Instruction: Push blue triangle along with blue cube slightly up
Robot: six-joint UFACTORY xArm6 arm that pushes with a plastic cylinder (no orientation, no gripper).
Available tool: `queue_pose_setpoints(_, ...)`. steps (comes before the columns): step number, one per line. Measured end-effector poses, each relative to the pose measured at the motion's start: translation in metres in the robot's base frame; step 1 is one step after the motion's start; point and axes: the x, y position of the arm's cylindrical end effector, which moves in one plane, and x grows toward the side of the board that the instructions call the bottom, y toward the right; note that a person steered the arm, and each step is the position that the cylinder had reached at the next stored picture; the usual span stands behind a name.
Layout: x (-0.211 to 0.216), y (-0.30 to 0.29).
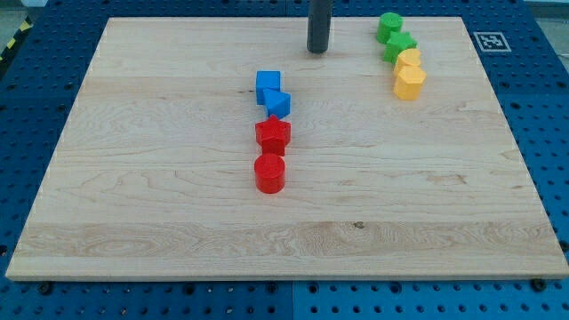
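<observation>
The blue cube (268, 86) sits on the wooden board (133, 178) a little above the middle. The blue triangle (278, 104) touches its lower right side. Just below them stand a red star-shaped block (273, 135) and a red cylinder (269, 172), forming a column. My tip (318, 51) is near the view's top, up and to the right of the blue cube, apart from every block.
At the view's top right, a green cylinder (389, 27), a green block (399, 46), a yellow block (409, 61) and a yellow hexagonal block (410, 83) form a slanting row. A tag marker (488, 40) lies at the board's top right corner.
</observation>
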Motion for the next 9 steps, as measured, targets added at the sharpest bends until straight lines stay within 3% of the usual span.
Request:
queue_pose_setpoints(1,0.003,0.0)
queue_pose_setpoints(2,0.051,0.002)
queue_pose_setpoints(3,0.072,0.009)
queue_pose_setpoints(6,0.094,0.02)
queue_pose_setpoints(9,0.156,0.005)
